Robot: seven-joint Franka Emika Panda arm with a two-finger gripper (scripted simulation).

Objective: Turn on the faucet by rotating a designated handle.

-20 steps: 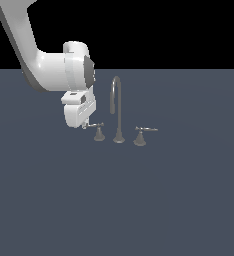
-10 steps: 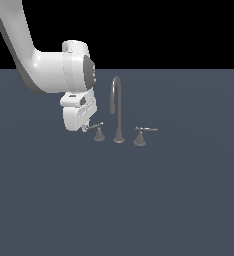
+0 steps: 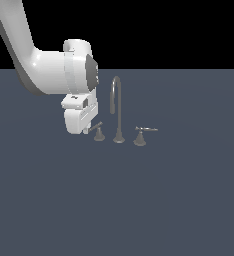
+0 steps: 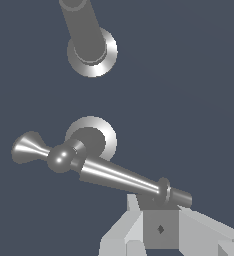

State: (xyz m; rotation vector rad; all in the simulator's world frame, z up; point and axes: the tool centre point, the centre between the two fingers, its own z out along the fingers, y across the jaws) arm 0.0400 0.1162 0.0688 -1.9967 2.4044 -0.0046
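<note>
**Gripper at the lever's tip**

On the exterior view's left, the gripper [image 3: 90,129] meets the handle [image 3: 97,131], left of the faucet [image 3: 118,111] spout. In the wrist view the lever's long axis runs from its cone base to the gripper [image 4: 161,220]; whether the jaws clamp it I cannot tell.

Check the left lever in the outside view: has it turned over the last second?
Yes, slightly. Against the fixed spout, the lever has swung: its rod now tilts up toward the spout. The claw is at its outer end.
</note>
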